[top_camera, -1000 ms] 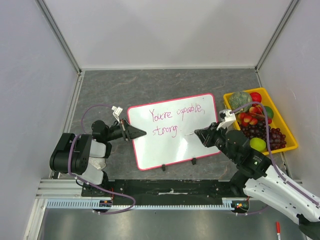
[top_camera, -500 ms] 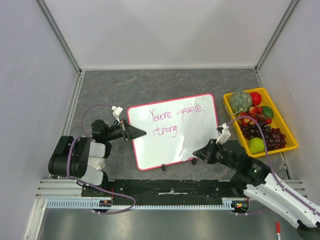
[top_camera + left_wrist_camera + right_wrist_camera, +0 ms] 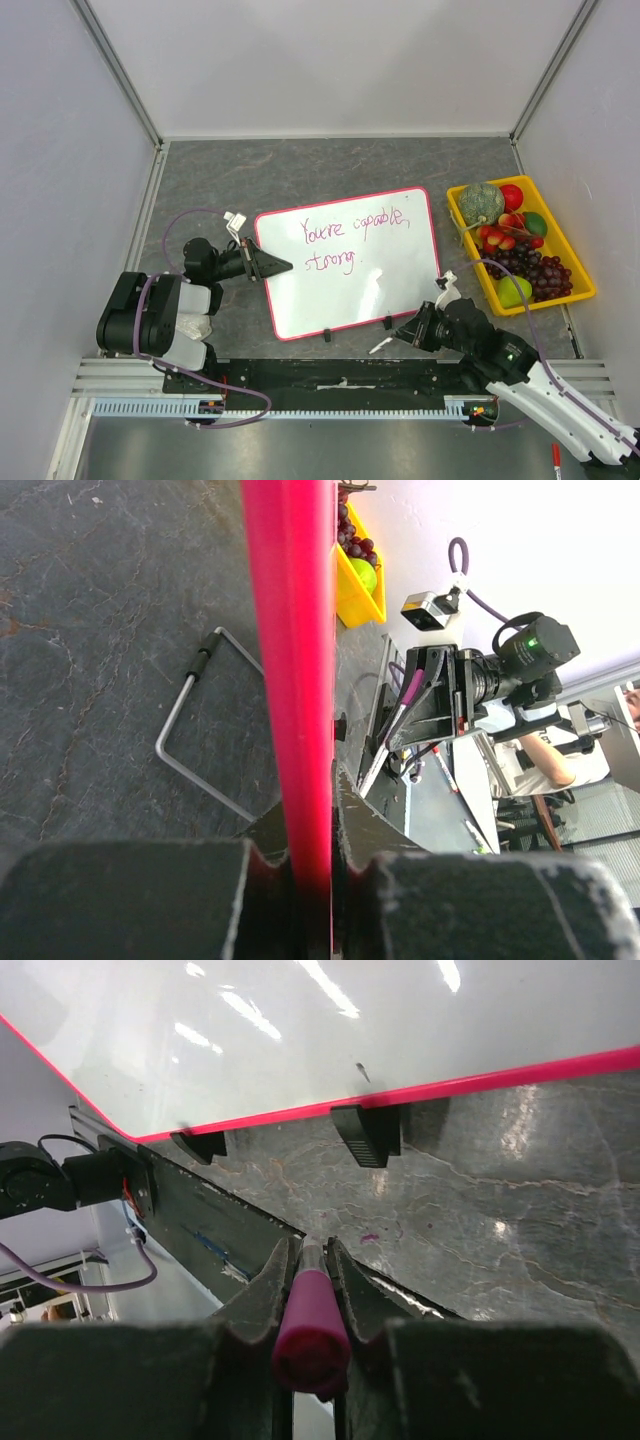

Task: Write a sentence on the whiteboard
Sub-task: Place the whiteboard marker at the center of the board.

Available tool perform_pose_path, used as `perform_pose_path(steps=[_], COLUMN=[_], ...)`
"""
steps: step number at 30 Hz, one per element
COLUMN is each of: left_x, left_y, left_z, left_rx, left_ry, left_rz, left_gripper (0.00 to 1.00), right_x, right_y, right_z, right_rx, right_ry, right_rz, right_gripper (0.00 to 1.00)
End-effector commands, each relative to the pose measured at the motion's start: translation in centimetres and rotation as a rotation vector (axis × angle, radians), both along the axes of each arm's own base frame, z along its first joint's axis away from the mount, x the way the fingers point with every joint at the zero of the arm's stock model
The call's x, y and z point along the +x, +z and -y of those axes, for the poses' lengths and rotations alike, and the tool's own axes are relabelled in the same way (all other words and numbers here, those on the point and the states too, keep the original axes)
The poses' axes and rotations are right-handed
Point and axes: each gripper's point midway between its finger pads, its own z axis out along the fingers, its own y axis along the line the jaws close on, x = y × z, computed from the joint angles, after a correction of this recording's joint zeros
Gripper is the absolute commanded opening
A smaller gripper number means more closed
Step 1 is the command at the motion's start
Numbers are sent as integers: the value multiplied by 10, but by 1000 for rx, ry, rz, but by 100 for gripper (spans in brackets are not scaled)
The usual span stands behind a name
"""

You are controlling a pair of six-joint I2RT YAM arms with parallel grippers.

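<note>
The whiteboard (image 3: 385, 285) stands tilted on the grey table, its pink-red rim (image 3: 290, 680) running up the middle of the left wrist view. The sentence (image 3: 352, 232) is in purple cursive on two lines across its upper half. My left gripper (image 3: 277, 266) is shut on the board's left rim (image 3: 310, 880). My right gripper (image 3: 405, 335) hovers off the board's near edge, past the two black clips (image 3: 365, 1132), and is shut on a purple marker (image 3: 312, 1325). The marker's white tip (image 3: 379, 347) points at the table's front edge.
A yellow tray (image 3: 583, 292) full of fruit stands right of the board. A wire stand (image 3: 190, 730) lies on the table beyond the board's rim. A red pen (image 3: 555, 457) rests on the lower shelf at the near right.
My right gripper has pulled back with the marker from the board's surface to the table's near edge. The left gripper has stayed on the rim.
</note>
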Motion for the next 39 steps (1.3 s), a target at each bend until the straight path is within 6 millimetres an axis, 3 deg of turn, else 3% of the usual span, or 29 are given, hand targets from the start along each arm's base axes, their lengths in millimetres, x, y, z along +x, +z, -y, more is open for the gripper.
perform_pose_path(steps=[1,9,17,27,34,39], left_x=[2,3,6,12,14,13], left_y=[-6,-9,-11,-1,15,34], left_z=[-1,-2,-6,-20,-39,-46], left_rx=[38,57,91,160,216,205], left_ry=[-1,24,75,247,409,473], left_rz=[62,52,52,95,136,163], left_gripper=[12,22,38,66,82,88], right_x=[-4,5,23,50,68,76], right_y=[-3,-3,11,39,52,60], right_z=[4,18,27,24,15,11], right_rx=[-30,-154,-241,-296,-332,-349], right_ry=[-11,-23,-49,-41,-32,-29], right_rz=[-42,-1,102,246,303,335], right_gripper=[21,61,80,98,98,98])
